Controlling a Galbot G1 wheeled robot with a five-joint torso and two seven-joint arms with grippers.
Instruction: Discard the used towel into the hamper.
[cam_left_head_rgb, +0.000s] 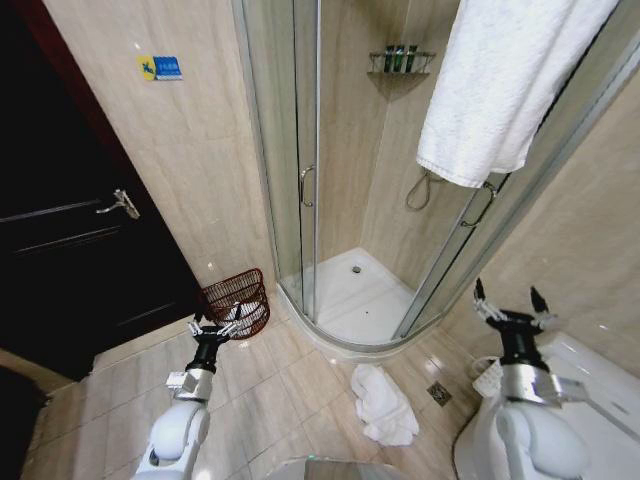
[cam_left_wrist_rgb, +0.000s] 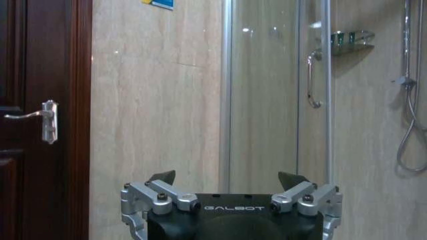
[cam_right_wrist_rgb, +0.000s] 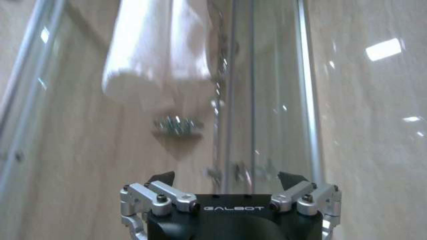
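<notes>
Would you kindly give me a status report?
Both grippers, left and right, open, empty. Crumpled towel on floor. Hamper by shower, path clear.

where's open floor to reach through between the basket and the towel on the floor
Bare tiles lie between the hamper and the crumpled towel, bordered behind by the shower tray's curved rim. Crowded spots: around the left gripper beside the hamper, and the floor drain by the towel.

We read "GALBOT" on the left gripper. The right gripper bore the same word. The wall sign stayed unreadable.
</notes>
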